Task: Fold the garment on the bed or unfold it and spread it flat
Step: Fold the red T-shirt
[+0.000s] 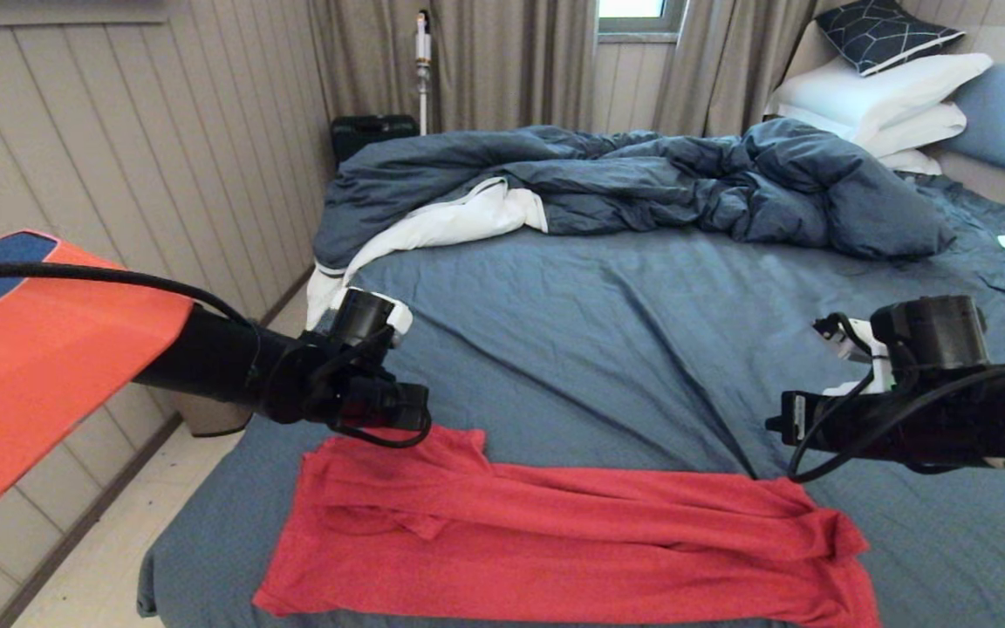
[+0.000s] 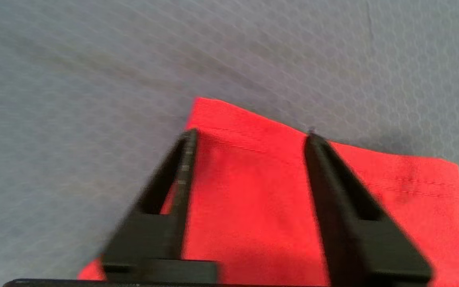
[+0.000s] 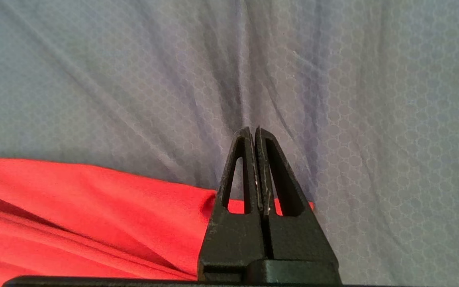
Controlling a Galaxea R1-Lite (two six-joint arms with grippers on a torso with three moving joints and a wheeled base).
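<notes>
The red garment (image 1: 555, 541) lies as a long folded band across the near edge of the bed (image 1: 598, 331), plain side up with no print showing. My left gripper (image 1: 411, 417) hovers over its far left corner. In the left wrist view this gripper (image 2: 251, 135) is open, its fingers straddling a stitched hem of the garment (image 2: 249, 191) with nothing pinched. My right gripper (image 1: 780, 427) hangs by the garment's far right edge. The right wrist view shows that gripper (image 3: 253, 130) shut and empty over the slate-blue sheet (image 3: 353, 99), with the garment's edge (image 3: 94, 199) just behind its tips.
A rumpled dark blue duvet (image 1: 642, 183) with white lining fills the far half of the bed. White pillows (image 1: 878, 96) are stacked at the back right. An orange and blue panel (image 1: 31, 349) juts in at the left, above the floor (image 1: 101, 558) beside the bed.
</notes>
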